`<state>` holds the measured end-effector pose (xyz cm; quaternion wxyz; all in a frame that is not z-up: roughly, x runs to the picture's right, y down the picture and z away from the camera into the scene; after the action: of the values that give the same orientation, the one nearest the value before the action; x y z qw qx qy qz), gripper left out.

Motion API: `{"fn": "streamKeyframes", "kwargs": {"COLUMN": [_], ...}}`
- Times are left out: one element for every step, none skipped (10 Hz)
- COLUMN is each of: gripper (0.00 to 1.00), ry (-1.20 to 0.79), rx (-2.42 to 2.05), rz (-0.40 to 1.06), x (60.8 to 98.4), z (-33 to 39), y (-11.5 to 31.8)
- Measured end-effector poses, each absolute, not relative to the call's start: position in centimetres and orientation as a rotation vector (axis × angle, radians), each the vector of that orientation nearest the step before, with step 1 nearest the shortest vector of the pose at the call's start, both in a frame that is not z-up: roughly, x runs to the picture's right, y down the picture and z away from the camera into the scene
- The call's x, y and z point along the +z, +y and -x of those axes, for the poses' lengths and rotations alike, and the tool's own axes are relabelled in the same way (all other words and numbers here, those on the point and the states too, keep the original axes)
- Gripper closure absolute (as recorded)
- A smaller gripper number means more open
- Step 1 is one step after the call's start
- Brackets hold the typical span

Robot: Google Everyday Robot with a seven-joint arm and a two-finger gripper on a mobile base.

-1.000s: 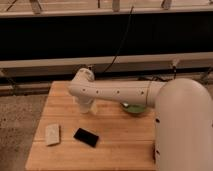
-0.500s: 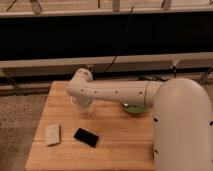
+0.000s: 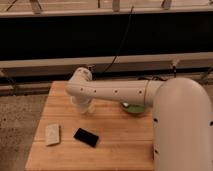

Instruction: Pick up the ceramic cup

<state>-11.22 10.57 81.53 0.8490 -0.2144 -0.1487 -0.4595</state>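
Note:
My white arm (image 3: 115, 91) reaches from the right across the wooden table (image 3: 115, 145) to its back left. The gripper (image 3: 80, 98) hangs down from the arm's rounded end, right over the table top. A whitish shape directly below it looks like the ceramic cup (image 3: 84, 107), standing on the table and mostly hidden by the gripper and the arm. I cannot tell whether the gripper is around the cup or only beside it.
A dark green bowl (image 3: 134, 108) sits behind the arm near the table's middle right, half hidden. A black phone-like slab (image 3: 86, 137) and a pale sponge-like block (image 3: 52, 134) lie at the front left. A low wall with a dark panel runs behind the table.
The arm's end has barely moved over the back-left of the table. The other objects have not moved.

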Motion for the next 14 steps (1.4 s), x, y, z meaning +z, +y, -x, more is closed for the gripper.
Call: {"fn": "streamKeyframes", "kwargs": {"gripper": [0.65, 0.76, 0.87, 0.94, 0.99, 0.99, 0.99, 0.99, 0.99, 0.99, 0.99, 0.99, 0.99, 0.99], "ry": [-0.316, -0.319, -0.321, -0.320, -0.319, -0.318, -0.318, -0.319, -0.320, -0.320, -0.318, -0.318, -0.320, -0.319], "rx": [-0.972, -0.976, -0.975, -0.976, -0.980, -0.983, -0.985, -0.987, -0.989, -0.991, -0.992, -0.995, -0.999, -1.002], "rz": [0.456, 0.452, 0.450, 0.449, 0.447, 0.451, 0.449, 0.447, 0.446, 0.443, 0.447, 0.447, 0.445, 0.444], "x": [81.7, 81.8, 81.8, 81.7, 81.4, 81.2, 81.2, 81.1, 81.1, 80.8, 80.6, 80.3, 80.3, 80.2], "z": [11.4, 11.7, 11.7, 11.6, 11.6, 11.5, 11.5, 11.5, 11.5, 11.5, 11.4, 11.5, 11.7, 11.7], "y": [10.9, 11.1, 11.0, 10.8, 10.3, 10.1, 9.9, 9.6, 9.5, 9.1, 8.9, 8.5, 8.3, 8.1]}}
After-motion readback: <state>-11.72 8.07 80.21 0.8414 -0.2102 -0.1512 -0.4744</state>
